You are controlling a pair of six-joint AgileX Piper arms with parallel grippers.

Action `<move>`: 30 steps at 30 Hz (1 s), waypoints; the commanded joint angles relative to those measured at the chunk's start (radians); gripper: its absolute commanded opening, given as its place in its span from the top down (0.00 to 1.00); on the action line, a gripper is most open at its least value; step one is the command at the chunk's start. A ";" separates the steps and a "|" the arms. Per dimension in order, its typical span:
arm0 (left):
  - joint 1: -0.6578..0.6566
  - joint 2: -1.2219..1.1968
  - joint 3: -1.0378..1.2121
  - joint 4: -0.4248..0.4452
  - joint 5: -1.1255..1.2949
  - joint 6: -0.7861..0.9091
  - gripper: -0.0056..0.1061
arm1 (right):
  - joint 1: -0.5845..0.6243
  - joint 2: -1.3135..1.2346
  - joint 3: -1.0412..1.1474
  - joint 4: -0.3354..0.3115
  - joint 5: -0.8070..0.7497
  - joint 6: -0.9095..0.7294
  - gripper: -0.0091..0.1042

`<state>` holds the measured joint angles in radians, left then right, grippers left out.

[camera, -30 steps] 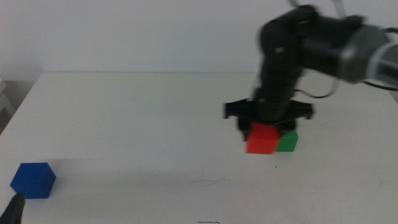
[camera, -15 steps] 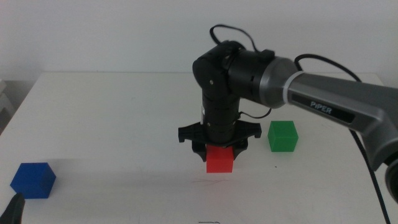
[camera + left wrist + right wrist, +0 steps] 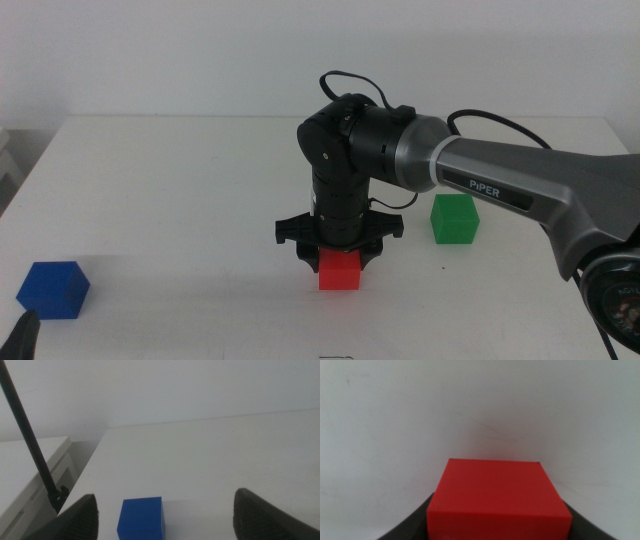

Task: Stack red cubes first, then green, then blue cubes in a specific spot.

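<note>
Red cube gripped at table centre
Right gripper [image 3: 338,262] clasps the red cube [image 3: 339,270]; left gripper [image 3: 165,512] waits released, near-left by the blue cube [image 3: 53,289].

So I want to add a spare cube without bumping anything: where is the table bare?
Bare white table runs wide between the blue cube and the right gripper holding the red cube, and along the far edge. It is tighter between that gripper and the green cube. The left gripper waits by the blue cube.

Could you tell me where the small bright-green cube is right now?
In the middle view, the small bright-green cube sits on the white table, right of the right gripper holding the red cube.
</note>
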<state>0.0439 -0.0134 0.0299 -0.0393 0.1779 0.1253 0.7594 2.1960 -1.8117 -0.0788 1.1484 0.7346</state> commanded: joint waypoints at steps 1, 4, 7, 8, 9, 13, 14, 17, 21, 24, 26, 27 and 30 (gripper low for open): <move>-0.001 -0.020 -0.004 -0.014 -0.083 -0.010 0.14 | 0.001 -0.055 -0.033 -0.013 -0.028 0.002 0.93; -0.001 -0.020 -0.004 -0.014 -0.083 -0.010 0.14 | 0.001 -0.046 -0.033 -0.014 -0.030 0.002 0.93; -0.001 -0.020 -0.004 -0.014 -0.083 -0.010 0.14 | 0.001 -0.035 -0.033 -0.016 -0.035 0.003 0.93; -0.001 -0.020 -0.004 -0.014 -0.083 -0.010 0.14 | 0.001 -0.034 -0.033 -0.015 -0.035 0.003 0.93; -0.001 -0.020 -0.004 -0.014 -0.083 -0.010 0.14 | 0.001 -0.030 -0.033 -0.017 -0.034 0.002 0.93; -0.001 -0.020 -0.004 -0.014 -0.083 -0.010 0.14 | 0.001 -0.019 -0.033 -0.015 -0.034 0.002 0.91; -0.001 -0.020 -0.004 -0.014 -0.083 -0.010 0.14 | 0.001 -0.016 -0.033 -0.014 -0.034 0.002 0.88; -0.001 -0.020 -0.004 -0.014 -0.083 -0.010 0.14 | 0.000 -0.016 -0.033 -0.013 -0.041 0.002 0.32; -0.001 -0.020 -0.004 -0.014 -0.083 -0.010 0.14 | -0.002 -0.022 -0.033 -0.012 -0.042 -0.001 0.15; -0.001 -0.020 -0.004 -0.014 -0.083 -0.010 0.14 | -0.002 -0.051 -0.036 -0.009 -0.030 -0.001 0.09; -0.001 -0.020 -0.004 -0.014 -0.083 -0.010 0.14 | 0.006 -0.097 -0.038 -0.013 -0.015 -0.007 0.09; -0.001 -0.020 -0.004 -0.014 -0.083 -0.010 0.14 | 0.009 -0.119 -0.038 -0.016 -0.012 -0.012 0.09; -0.001 -0.020 -0.004 -0.014 -0.083 -0.010 0.14 | 0.019 -0.213 -0.043 -0.038 -0.002 -0.035 0.09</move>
<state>0.0439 -0.0134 0.0299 -0.0393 0.1779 0.1253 0.7718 2.1034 -1.8196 -0.0858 1.1392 0.7194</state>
